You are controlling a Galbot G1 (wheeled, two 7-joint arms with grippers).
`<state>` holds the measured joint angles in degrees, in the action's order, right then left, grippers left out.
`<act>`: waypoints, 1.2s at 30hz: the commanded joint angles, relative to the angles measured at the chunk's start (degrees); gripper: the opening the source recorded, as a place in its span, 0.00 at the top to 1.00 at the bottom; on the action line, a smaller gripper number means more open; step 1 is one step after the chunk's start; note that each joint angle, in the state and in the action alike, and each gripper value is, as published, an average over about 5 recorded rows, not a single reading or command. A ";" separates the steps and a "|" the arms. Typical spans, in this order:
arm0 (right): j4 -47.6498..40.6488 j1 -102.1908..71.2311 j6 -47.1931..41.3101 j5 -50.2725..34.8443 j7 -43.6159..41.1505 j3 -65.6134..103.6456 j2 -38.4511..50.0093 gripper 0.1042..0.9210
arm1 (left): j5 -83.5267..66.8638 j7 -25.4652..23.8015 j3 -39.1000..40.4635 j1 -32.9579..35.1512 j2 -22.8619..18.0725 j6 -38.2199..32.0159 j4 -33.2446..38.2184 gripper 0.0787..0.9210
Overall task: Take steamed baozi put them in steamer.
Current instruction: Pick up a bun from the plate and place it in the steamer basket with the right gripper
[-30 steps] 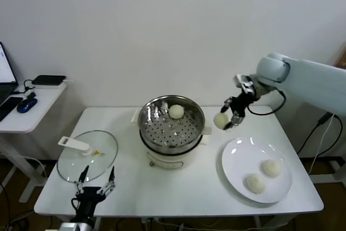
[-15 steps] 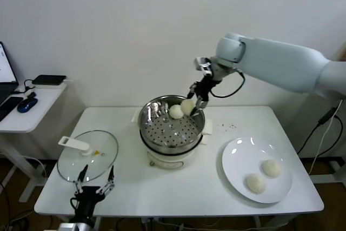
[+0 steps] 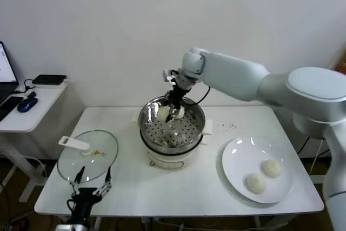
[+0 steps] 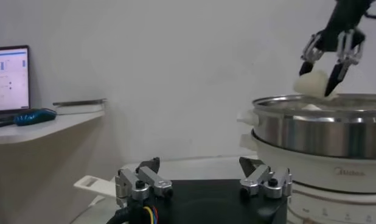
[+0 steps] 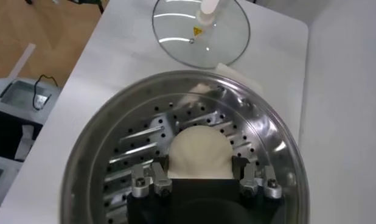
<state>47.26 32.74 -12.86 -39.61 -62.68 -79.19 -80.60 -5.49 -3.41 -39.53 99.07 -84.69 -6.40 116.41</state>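
The steamer [image 3: 172, 145] stands mid-table, its perforated tray showing. My right gripper [image 3: 171, 110] hangs over the tray's back, shut on a baozi [image 3: 163, 114]. In the right wrist view the baozi [image 5: 199, 152] sits between the fingers [image 5: 159, 178] just above the tray [image 5: 124, 164]. A second baozi [image 3: 180, 113] lies in the steamer behind the gripper, partly hidden. Two more baozi [image 3: 271, 167] [image 3: 255, 183] rest on the white plate [image 3: 238, 151] at right. My left gripper [image 3: 90, 187] is open and idle at the table's front left; it also shows in the left wrist view [image 4: 203, 180].
The glass lid [image 3: 89, 156] with a white handle lies flat on the table at front left, just behind my left gripper. A side table [image 3: 24, 113] with a laptop and mouse stands farther left. The wall is close behind the steamer.
My right arm has carried the baozi leftwards from beside the plate to over the steamer, then lower over the tray's back left. The left arm has barely moved.
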 commanded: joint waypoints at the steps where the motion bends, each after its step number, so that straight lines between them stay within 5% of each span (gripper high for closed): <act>1: -8.70 -6.65 0.07 4.53 0.26 3.84 -5.97 0.32 | -0.24 0.03 -0.16 0.01 0.09 -0.01 -0.10 0.12; 36: -13.70 -10.76 1.40 9.05 1.02 8.74 -8.62 0.30 | -0.44 0.04 -0.30 -0.15 0.34 -0.26 -0.93 0.12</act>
<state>34.35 22.45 -11.63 -31.22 -61.82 -70.98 -88.86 -5.99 -3.37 -39.86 98.90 -84.27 -6.64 115.54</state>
